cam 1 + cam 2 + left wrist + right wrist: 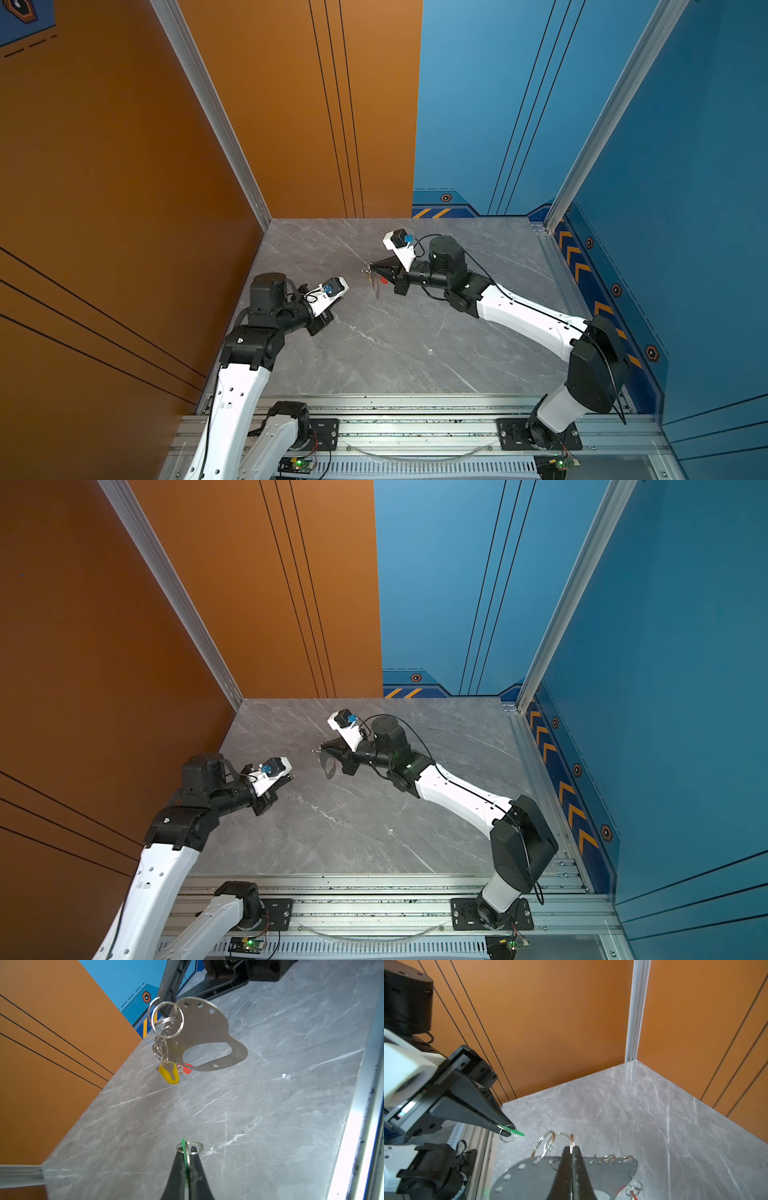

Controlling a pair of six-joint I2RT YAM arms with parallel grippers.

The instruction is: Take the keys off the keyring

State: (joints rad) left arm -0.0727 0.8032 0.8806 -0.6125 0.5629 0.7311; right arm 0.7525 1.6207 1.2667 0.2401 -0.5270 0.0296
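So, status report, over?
Left gripper shut on green-tagged key, detached. Right gripper shut on big silver ring of flat grey metal keyring plate, aloft. Yellow-tagged key, red-tagged key attached. Nothing blocking.

Partly hidden keys
Green key point(183, 1144) mostly buried in the left gripper point(188, 1148) (only an edge shows); red key point(188, 1071) half behind the keyring point(203, 1028), itself cropped behind the right gripper point(571, 1150).

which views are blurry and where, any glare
Left wrist view: yellow tag and plate soft, left gripper tips out of focus on the green tag, rail glaring. Right wrist view: right gripper and the ring it pinches blurred, wall sharp. Both top views: crisp, keys tiny.
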